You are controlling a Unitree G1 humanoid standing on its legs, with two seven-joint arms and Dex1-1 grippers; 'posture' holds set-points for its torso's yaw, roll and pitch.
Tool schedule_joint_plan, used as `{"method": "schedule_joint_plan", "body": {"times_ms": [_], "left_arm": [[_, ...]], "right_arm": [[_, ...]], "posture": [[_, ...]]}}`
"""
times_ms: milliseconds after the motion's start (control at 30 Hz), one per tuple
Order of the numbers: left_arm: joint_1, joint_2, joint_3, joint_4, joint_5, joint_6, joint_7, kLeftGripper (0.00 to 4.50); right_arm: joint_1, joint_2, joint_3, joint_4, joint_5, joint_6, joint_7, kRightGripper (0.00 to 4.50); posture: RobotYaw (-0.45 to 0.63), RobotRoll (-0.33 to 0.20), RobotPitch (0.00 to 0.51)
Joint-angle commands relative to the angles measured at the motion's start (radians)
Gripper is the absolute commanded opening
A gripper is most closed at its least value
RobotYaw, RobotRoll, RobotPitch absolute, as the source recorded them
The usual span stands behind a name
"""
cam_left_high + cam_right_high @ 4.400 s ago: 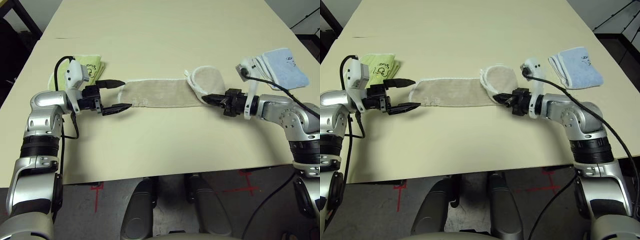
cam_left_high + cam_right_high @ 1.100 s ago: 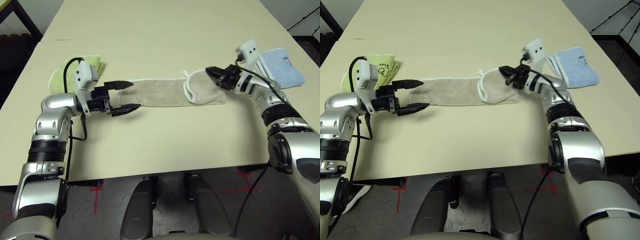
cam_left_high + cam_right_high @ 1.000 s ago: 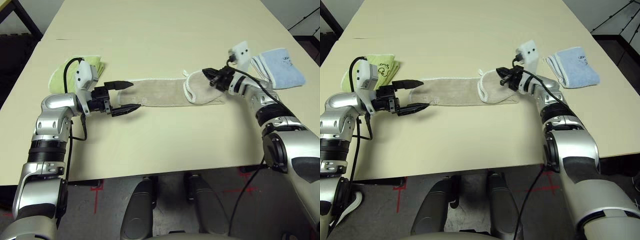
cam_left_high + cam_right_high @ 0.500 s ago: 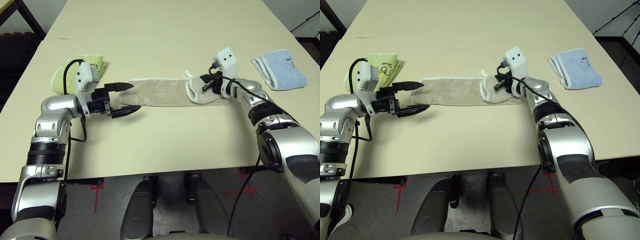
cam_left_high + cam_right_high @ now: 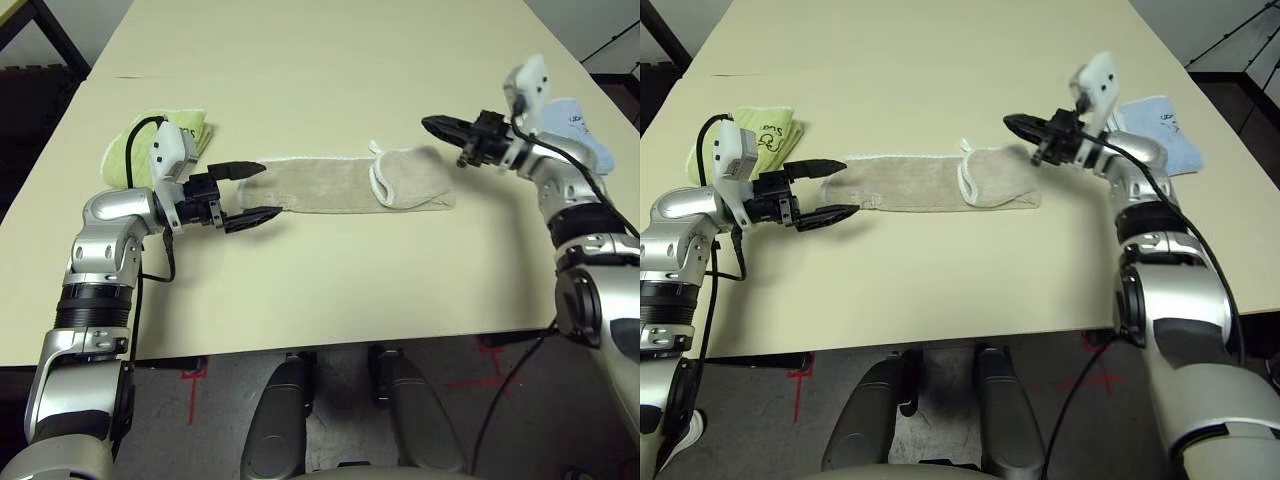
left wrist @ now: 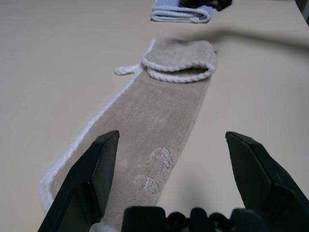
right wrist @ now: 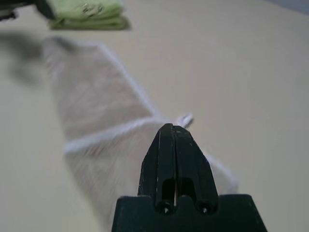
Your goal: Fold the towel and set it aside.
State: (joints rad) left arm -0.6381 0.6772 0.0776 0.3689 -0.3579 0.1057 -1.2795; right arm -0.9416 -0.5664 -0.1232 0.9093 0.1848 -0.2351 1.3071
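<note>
- Towel (image 5: 345, 183) lies flat on counter (image 5: 330, 60), a long beige strip running left-right between the two arms, near counter's mid-line.
- Towel's right end is folded back over itself; the flap's white-stitched edge curves across the strip (image 6: 178, 75). Small white loop (image 5: 376, 147) sticks out on the far side at the fold.
- Left wrist view: faint embroidered logo w/ coloured dots (image 6: 157, 159) on towel's left end, close to the claw.
- Left claw (image 5: 248, 191) hovers above towel's left end, fingers wide apart, one on each side of the strip's end. Fingertips (image 5: 262, 212) above the towel edge; not touching cloth. Nothing clamped.
- Right claw (image 5: 1018, 124) is off the towel, above and just beyond the far right corner of the folded end, pointing toward robot's left. Right wrist view shows fingers (image 7: 166, 150) pressed together, nothing between them.
- Lime-green folded towel (image 5: 150, 135) on counter behind left wrist, near beige towel's left end but apart from it.
- Light blue folded towel (image 5: 1155, 125) on counter to the right, behind right forearm, well apart from beige towel.
</note>
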Motion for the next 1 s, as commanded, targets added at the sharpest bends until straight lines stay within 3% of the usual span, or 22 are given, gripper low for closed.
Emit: {"method": "schedule_joint_plan", "body": {"times_ms": [33,133,233,567,700,900,1000], "left_arm": [[-0.009,-0.003,-0.004,0.022,0.007,-0.024,-0.006,4.5],[-0.014,-0.003,-0.009,0.028,0.008,-0.029,-0.012,4.5],[-0.018,0.001,-0.011,0.034,0.009,-0.031,-0.019,4.5],[-0.022,0.007,-0.001,0.045,0.006,-0.022,-0.015,4.5],[-0.021,0.018,0.034,0.041,-0.014,0.052,0.046,4.5],[-0.06,0.05,0.129,-0.042,-0.134,0.549,0.258,4.5],[-0.088,0.093,0.164,-0.062,-0.203,0.868,0.345,4.5]], "right_arm": [[0.057,-0.042,0.009,-0.08,0.028,-0.009,0.081,0.02],[0.104,-0.083,0.021,-0.114,0.036,0.003,0.152,0.02],[0.129,-0.104,0.023,-0.147,0.055,0.05,0.194,0.7],[0.137,-0.111,0.044,-0.163,0.065,0.069,0.265,4.35],[0.128,-0.106,0.057,-0.149,0.051,0.05,0.263,4.43],[0.117,-0.088,0.073,-0.162,0.05,0.059,0.247,4.43],[0.116,-0.084,0.08,-0.166,0.053,0.061,0.241,4.43]], "posture": [[0.01,0.0,0.203],[0.01,0.0,0.203],[0.01,0.0,0.2],[0.02,0.0,0.195],[0.03,0.0,0.196],[0.04,0.0,0.2],[0.04,0.0,0.201]]}}
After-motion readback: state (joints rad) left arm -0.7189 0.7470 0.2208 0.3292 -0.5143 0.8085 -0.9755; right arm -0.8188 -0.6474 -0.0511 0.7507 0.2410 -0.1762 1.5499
